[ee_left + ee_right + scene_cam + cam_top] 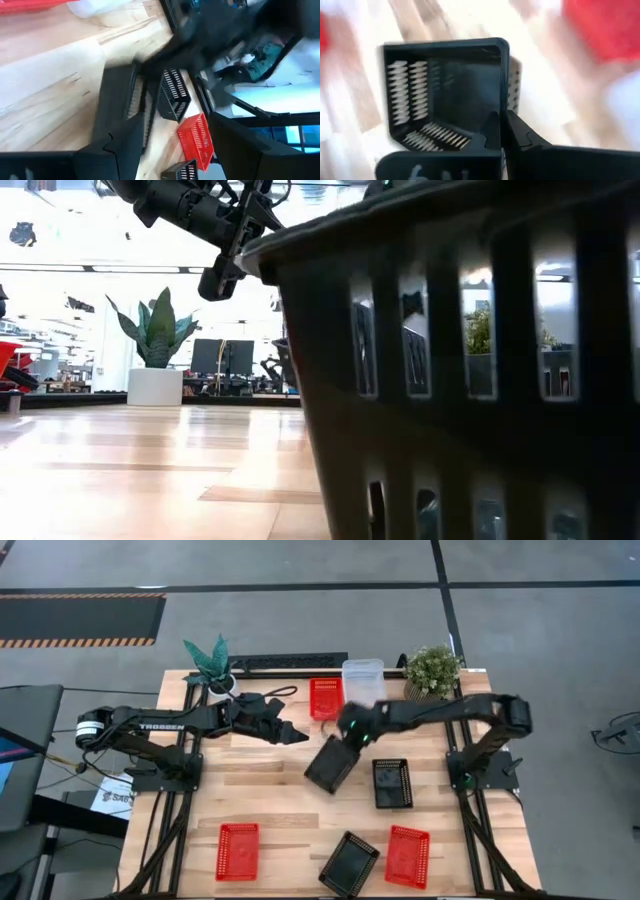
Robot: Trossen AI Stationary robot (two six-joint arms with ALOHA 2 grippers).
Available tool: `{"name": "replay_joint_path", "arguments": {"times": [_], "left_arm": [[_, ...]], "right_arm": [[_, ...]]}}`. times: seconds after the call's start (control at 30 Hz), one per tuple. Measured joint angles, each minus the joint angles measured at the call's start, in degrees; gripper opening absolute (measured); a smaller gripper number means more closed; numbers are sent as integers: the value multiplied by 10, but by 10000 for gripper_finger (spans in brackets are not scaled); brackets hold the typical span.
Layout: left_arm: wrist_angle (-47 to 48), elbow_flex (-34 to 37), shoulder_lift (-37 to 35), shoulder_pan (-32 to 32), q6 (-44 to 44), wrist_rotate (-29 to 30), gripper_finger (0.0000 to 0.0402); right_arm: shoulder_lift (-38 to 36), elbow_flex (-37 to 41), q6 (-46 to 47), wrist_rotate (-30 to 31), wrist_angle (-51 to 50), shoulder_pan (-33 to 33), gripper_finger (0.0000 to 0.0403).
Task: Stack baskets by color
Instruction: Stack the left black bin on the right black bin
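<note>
My right gripper (350,736) is shut on a black mesh basket (331,765) over the table's middle; the right wrist view shows this basket (445,95) with its hollow side facing the camera. My left gripper (296,732) stands open just left of it, holding nothing. Flat on the table rest a second black basket (392,783) and a third black basket (349,863). Two red baskets (237,850) (407,856) lie near the front edge. At the far edge sit a third red basket (325,698) and a clear basket (363,680). My right gripper holds the black basket by one wall (506,102), close to a corner. One finger (492,131) is inside the basket and the other finger (521,135) outside. The fingers slant down from the table's right side. The basket hangs tilted below them, seemingly off the wood.
Two potted plants (212,662) (432,670) stand at the table's far edge. In the low view the nearest black basket (460,380) fills the right half. Bare wood (260,790) lies left of the table's middle.
</note>
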State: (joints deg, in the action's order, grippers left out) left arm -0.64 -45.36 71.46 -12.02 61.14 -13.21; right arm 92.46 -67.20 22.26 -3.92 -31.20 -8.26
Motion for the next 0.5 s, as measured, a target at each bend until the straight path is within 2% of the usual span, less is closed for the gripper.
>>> {"name": "replay_joint_path", "arguments": {"times": [0.17,0.3,0.5], "left_arm": [[-1,0,0,5,2,0,209],[-1,0,0,8,2,0,209],[0,0,0,9,4,10,209]], "right_arm": [[-93,-8,-92,-54,-124,-65,3],[-159,-8,-191,-64,-261,-108,2],[-201,-4,-321,-99,-384,-141,1]]}}
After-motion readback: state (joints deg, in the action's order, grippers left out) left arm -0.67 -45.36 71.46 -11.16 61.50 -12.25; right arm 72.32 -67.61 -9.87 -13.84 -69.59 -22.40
